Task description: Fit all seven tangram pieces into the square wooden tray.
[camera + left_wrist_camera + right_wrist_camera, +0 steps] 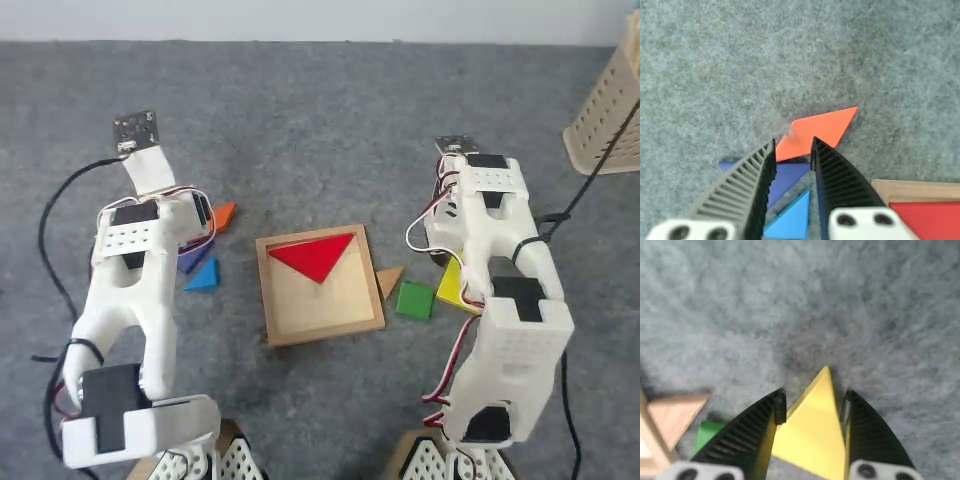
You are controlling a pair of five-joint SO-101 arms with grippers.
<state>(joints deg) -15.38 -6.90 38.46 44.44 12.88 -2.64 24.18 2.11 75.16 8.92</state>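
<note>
The square wooden tray (372, 300) lies mid-table with a red triangle (312, 255) in its far half. My left gripper (793, 145) is part open above the near end of the orange parallelogram (822, 127), which lies flat on the carpet left of the tray (900, 190). Just in front of it are a purple piece (787, 177) and a blue triangle (790, 222). My right gripper (812, 400) is shut on the yellow triangle (812, 432), right of the tray. A green square (414, 300) and a plain wood triangle (388, 279) lie between the tray and the yellow triangle (452, 287).
A perforated beige basket (610, 110) stands at the far right edge. Cables trail from both arms, one dark cable (50, 250) looping on the left. Grey carpet (320, 130) covers the table beyond the tray.
</note>
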